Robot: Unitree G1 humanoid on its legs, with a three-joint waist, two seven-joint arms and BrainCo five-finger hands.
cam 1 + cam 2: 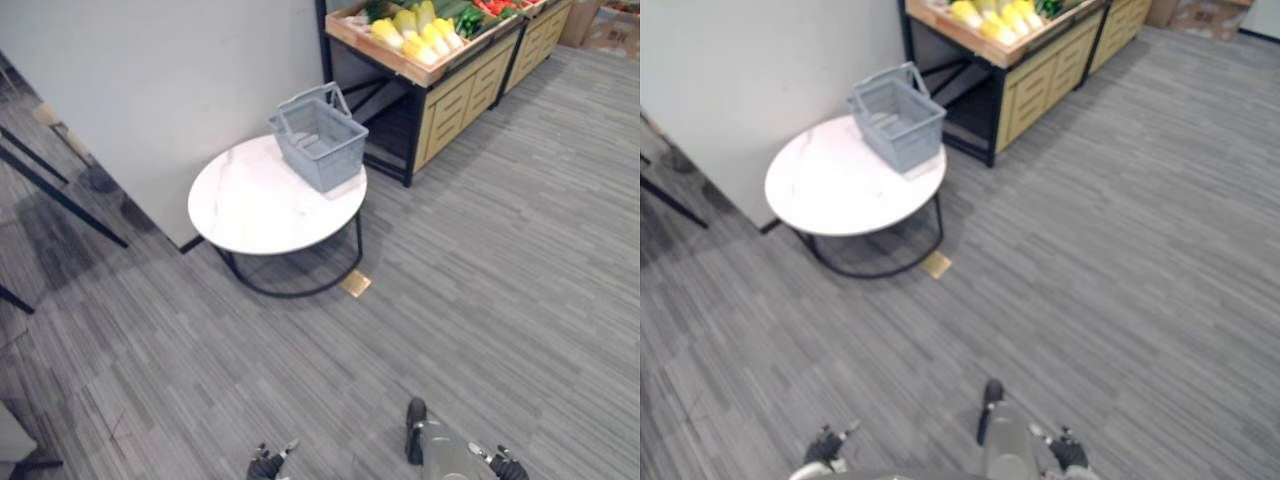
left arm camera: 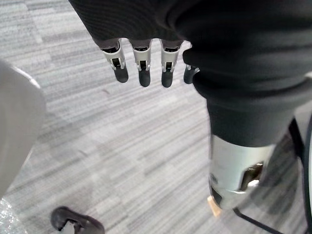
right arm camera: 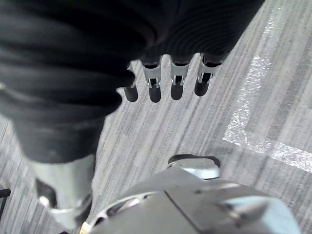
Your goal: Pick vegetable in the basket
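**Both hands idle and low; vegetables on the stand, well apart from the fingers**

Hands. The left hand (image 2: 141,59) hangs beside the body over the grey carpet floor (image 1: 480,280). Its fingers are straight, set side by side, and hold nothing. The right hand (image 3: 178,73) hangs the same way, with straight fingers pointing at the floor and nothing between them. In the left eye view the two hands sit at the bottom edge, at about 7 and 5 o'clock.

Task item. The vegetables (image 1: 420,35) lie at about 1 o'clock, at the top edge of the left eye view. They are on the far side of the floor from both hands and in contact with neither.

Containers.
- Sloped wooden tray (image 1: 400,66) on top of a produce stand (image 1: 450,95) with drawer fronts. It holds a row of yellow vegetables at its near end. Green vegetables (image 1: 462,18) lie beyond them, toward 1 o'clock, and red vegetables (image 1: 492,6) lie further along.
- Grey plastic basket (image 1: 320,145). It stands upright on a round white table (image 1: 250,205), at the table's 2 o'clock rim, with one handle raised over its far side. Its inside shows its own slatted walls and floor. The basket lies between the hands and the stand, just beside the stand's near corner and apart from the tray.

Surroundings. The table stands against a white wall (image 1: 150,80) at 11 o'clock. A small tan patch (image 1: 355,284) lies on the floor at the table's 5 o'clock.
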